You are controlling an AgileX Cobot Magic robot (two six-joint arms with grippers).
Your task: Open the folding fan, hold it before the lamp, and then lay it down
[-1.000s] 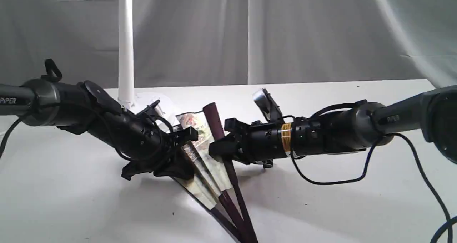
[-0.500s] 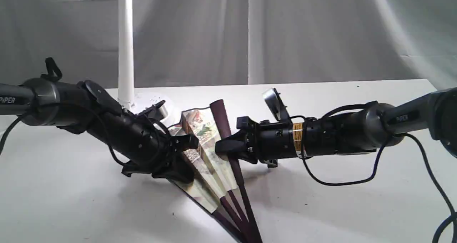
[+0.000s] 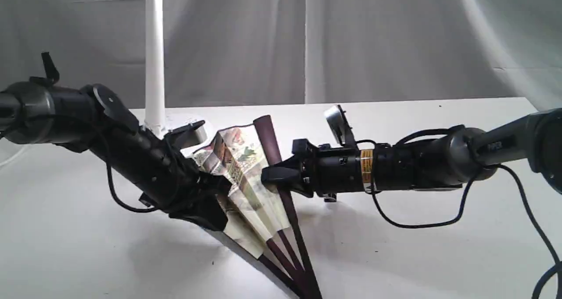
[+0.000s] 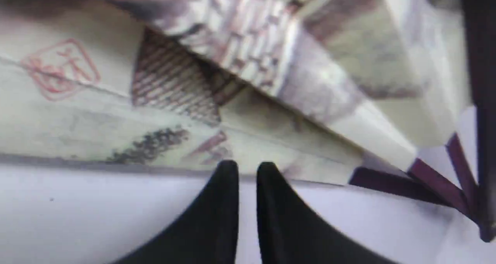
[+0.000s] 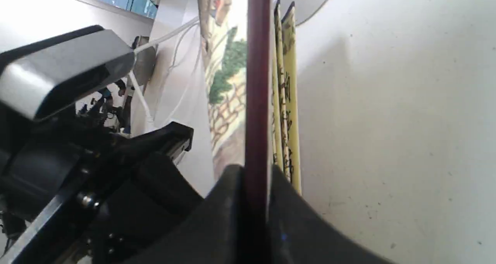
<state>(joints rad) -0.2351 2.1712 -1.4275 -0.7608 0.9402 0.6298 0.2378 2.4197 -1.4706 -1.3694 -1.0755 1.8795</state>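
The folding fan [image 3: 243, 167] stands partly spread on the white table, pleats fanned between my two grippers, with its maroon ribs meeting at the near bottom. My left gripper [image 3: 217, 198] is letting go of the fan's left edge. In the left wrist view its black fingertips [image 4: 248, 171] are nearly together at the paper's dark edge [image 4: 116, 163]. My right gripper [image 3: 270, 176] is shut on the right maroon guard stick [image 5: 257, 81], which runs between its fingers [image 5: 255, 175]. The white lamp post [image 3: 154, 62] rises behind the left arm. Its round base [image 3: 193, 134] is partly hidden.
A grey-white curtain [image 3: 351, 40] hangs behind the table. Black cables [image 3: 417, 222] loop below the right arm. The left arm's wrist camera [image 5: 62, 66] and the lamp's white cord [image 5: 170, 31] show in the right wrist view.
The fan has spread wider. My left gripper opened a little and rose from its side of the fan, while the right gripper kept its hold on the guard stick.
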